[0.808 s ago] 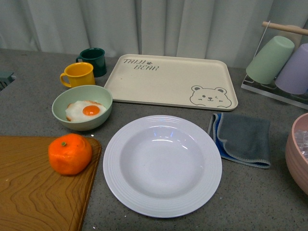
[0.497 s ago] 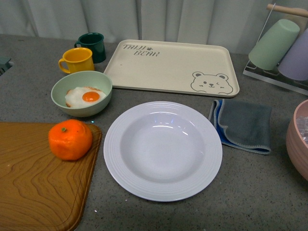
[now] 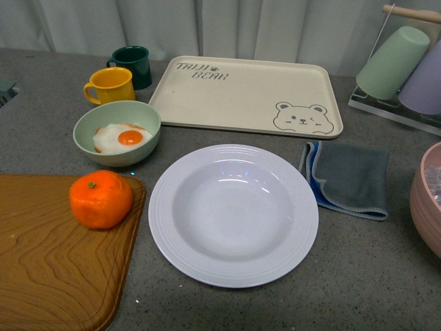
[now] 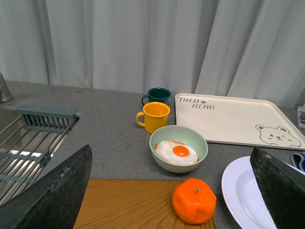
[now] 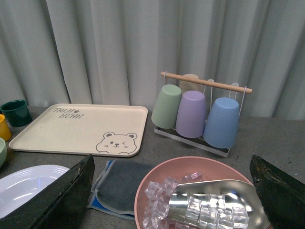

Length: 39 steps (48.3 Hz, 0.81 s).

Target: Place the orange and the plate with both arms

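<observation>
Orange fruit, front view: a round bright orange mandarin (image 3: 100, 199) is seen on the far right corner of a brown wooden board (image 3: 55, 262), near left.
Plate, front view: a large round white deep plate (image 3: 233, 215) is laid on the grey countertop (image 3: 358, 276), just right of the board, near of a beige bear-print tray (image 3: 234, 103).
Left wrist view: the left gripper (image 4: 170, 155) is held wide apart, grasping nothing; the mandarin (image 4: 194, 201) is seen beyond it.
Right wrist view: the right gripper (image 5: 171, 160) is likewise spread, unladen; a pink bowl (image 5: 162, 172) of ice cubes (image 5: 209, 210) is seen beyond, the plate (image 5: 24, 186) to its left.
</observation>
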Each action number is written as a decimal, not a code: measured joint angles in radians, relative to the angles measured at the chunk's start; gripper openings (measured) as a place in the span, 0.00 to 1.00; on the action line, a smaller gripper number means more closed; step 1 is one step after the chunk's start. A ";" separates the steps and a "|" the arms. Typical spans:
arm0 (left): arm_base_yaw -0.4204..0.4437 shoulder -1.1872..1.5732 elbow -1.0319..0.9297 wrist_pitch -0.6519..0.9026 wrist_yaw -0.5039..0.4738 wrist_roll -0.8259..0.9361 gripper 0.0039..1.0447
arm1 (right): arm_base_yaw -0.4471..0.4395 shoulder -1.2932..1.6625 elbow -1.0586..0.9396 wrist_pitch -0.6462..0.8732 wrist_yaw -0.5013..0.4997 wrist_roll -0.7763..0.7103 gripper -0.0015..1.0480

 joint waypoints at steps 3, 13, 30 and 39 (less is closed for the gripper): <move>0.000 0.000 0.000 0.000 0.000 0.000 0.94 | 0.000 0.000 0.000 0.000 0.000 0.000 0.91; 0.000 0.000 0.000 0.000 0.000 0.000 0.94 | 0.000 0.000 0.000 0.000 0.000 0.000 0.91; -0.087 0.341 0.070 -0.045 -0.125 -0.113 0.94 | 0.000 0.000 0.000 0.000 0.000 0.000 0.91; -0.116 0.718 0.140 0.209 -0.082 -0.158 0.94 | 0.000 -0.001 0.000 0.000 0.000 0.000 0.91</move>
